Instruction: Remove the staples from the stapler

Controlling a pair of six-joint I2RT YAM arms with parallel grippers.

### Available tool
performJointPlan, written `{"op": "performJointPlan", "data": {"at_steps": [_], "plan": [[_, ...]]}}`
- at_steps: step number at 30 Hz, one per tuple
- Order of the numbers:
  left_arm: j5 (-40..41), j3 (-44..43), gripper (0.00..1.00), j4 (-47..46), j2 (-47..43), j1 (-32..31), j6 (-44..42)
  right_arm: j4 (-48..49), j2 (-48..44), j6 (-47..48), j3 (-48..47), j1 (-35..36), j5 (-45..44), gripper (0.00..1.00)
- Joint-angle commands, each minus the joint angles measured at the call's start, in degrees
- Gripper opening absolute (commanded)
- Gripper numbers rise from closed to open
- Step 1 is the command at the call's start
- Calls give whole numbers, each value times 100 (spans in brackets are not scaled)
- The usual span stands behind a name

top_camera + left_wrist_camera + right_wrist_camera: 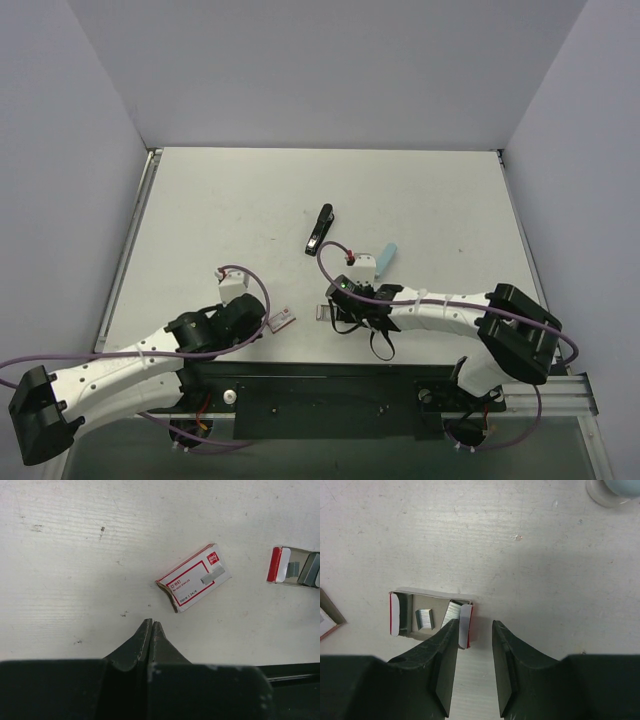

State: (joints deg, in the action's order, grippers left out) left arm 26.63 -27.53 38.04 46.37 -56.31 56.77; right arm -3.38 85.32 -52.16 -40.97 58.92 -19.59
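The slim black stapler (320, 228) lies on the white surface (420, 190) near its middle, well apart from both arms and untouched by either; whether its top is raised cannot be told from above. It looks like a stiff, smooth-shelled, fairly light thing that should take a firm pinch without harm, best held across its narrow sides near mid-length, where it is least likely to swivel or slip. The staples (424, 619), short silvery strips lying in an open cardboard tray (430, 592), are likely almost weightless and brittle, apt to snap apart or skate away, so they want a gentle grip across the strip's sides. The right end effector (474, 623) hangs low over the tray's near end with its jaws narrowly parted, the tray's red-and-white end flap showing in the gap beside one finger and nothing clamped. The left end effector (150, 626) is fully closed and empty, its tips just short of the red-and-white box sleeve (192, 577).
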Motion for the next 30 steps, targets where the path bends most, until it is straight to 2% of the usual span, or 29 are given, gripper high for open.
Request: {"op": "performJointPlan", "data": {"at_steps": [1,19,30], "plan": [[105,37,0,-236,-154,-29,71,-23,160,39,-271,32,-18,29],[97,116,0,-324,-295,-20,-8,-321,46,31,-254,164,-211,26],[97,107,0,-297,-322,-20,-17,-348,-15,-5,-210,190,-247,20]]}}
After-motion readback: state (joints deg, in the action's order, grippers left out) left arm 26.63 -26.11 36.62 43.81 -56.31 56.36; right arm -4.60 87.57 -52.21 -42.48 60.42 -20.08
